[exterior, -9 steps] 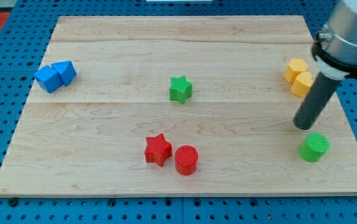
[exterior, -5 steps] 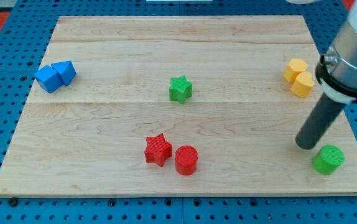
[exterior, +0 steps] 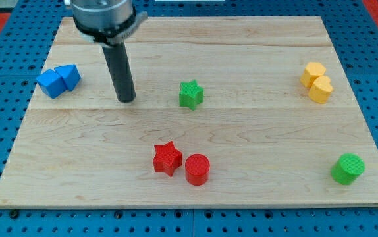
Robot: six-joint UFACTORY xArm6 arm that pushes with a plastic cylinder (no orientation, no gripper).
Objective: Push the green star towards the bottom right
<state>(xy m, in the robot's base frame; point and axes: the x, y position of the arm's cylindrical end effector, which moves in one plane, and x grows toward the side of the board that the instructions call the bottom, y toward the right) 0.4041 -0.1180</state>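
Note:
The green star (exterior: 191, 94) lies near the middle of the wooden board (exterior: 261, 141), a little above centre. My tip (exterior: 127, 100) rests on the board to the star's left, about a hand's width away, not touching it. The rod rises from the tip toward the view's top left.
Two blue blocks (exterior: 58, 79) sit together at the left edge. A red star (exterior: 166, 158) and a red cylinder (exterior: 197, 169) touch at the lower middle. Two yellow blocks (exterior: 317, 82) sit at the upper right. A green cylinder (exterior: 347, 169) is at the bottom right corner.
My tip has jumped from beside the green cylinder at the right to the left of the green star. The green cylinder was pushed down and right earlier. The green star has not moved.

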